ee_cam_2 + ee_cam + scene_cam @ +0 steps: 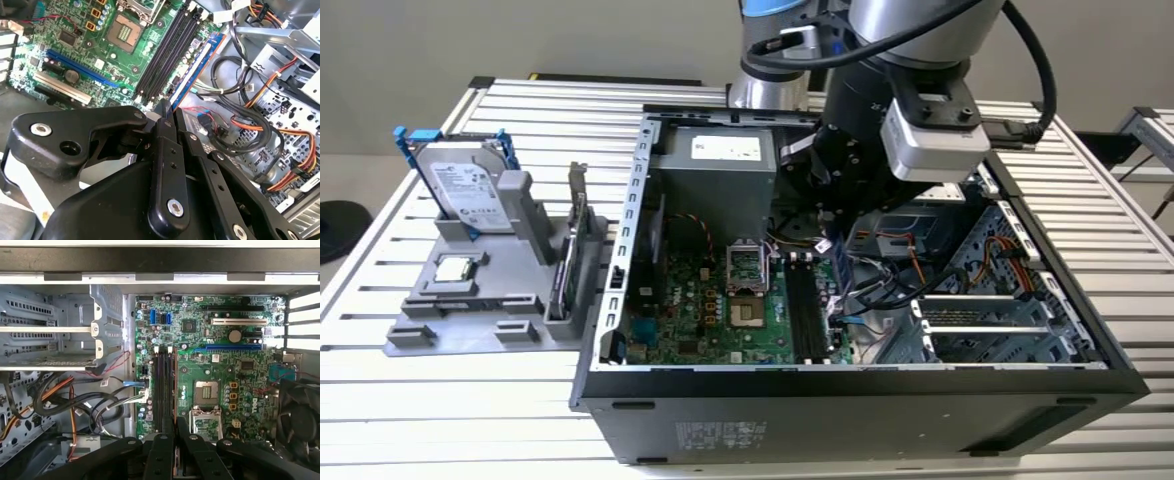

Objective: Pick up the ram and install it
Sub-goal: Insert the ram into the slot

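Ram (197,67) sits clamped edge-on between the gripper's (166,112) fingers, which are pressed together on the thin blue-green stick. In both wrist views the stick (174,390) runs parallel to the black memory slots (161,385) of the motherboard (220,365), in the second on the side away from the CPU socket (206,392). Whether it is seated in a slot or just above one, I cannot tell.

In the exterior view the gripper (834,235) reaches down into the open computer case (854,420) at the centre of the frame, above the memory slots (807,300). At the frame's left, right beside the case, a grey fixture (467,320) holds a hard drive with blue rails (460,185) and an expansion card (571,250) standing upright. Bundled cables (240,125) lie beside the board in the second wrist view.
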{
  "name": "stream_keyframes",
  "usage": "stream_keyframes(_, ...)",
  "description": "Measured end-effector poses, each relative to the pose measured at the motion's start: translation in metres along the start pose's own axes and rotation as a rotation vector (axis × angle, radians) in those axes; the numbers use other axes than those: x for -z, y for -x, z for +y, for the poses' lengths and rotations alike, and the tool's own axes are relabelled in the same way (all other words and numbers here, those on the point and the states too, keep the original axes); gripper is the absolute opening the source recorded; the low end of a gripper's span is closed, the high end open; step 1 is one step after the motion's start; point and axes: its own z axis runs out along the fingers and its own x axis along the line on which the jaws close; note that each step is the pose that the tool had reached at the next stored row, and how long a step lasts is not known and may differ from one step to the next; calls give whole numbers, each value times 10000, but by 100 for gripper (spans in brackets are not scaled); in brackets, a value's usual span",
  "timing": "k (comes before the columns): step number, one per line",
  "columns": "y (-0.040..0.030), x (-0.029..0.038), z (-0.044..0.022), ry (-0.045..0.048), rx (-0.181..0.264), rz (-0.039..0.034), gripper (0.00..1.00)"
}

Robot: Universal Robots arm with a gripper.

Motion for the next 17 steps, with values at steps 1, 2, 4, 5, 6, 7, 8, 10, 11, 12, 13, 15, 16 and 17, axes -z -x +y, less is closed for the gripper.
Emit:
stream_keyframes(1,-2,-14,0,-1,0,0,0)
stream_keyframes(2,-3,-28,1,-1,0,0,0)
stream_keyframes(4,-5,-58,3,-1,0,1,0)
stream_keyframes(5,-6,-72,3,0,0,0,0)
stream_keyframes(6,-6,-87,4,0,0,0,0)
stream_keyframes(7,-7,-100,5,0,0,0,0)
stream_keyframes(8,-7,-112,5,0,0,0,0)
stream_keyframes(10,-8,-134,6,0,0,0,0)
stream_keyframes(11,-9,-144,6,0,0,0,0)
stream_keyframes(12,-9,-154,7,-1,0,0,0)
stream_keyframes(13,-10,-162,7,0,0,0,0)
stream_keyframes(15,-11,-176,8,0,0,0,0)
stream_keyframes(16,-11,-183,8,1,0,0,0)
stream_keyframes(17,-11,-189,8,0,0,0,0)
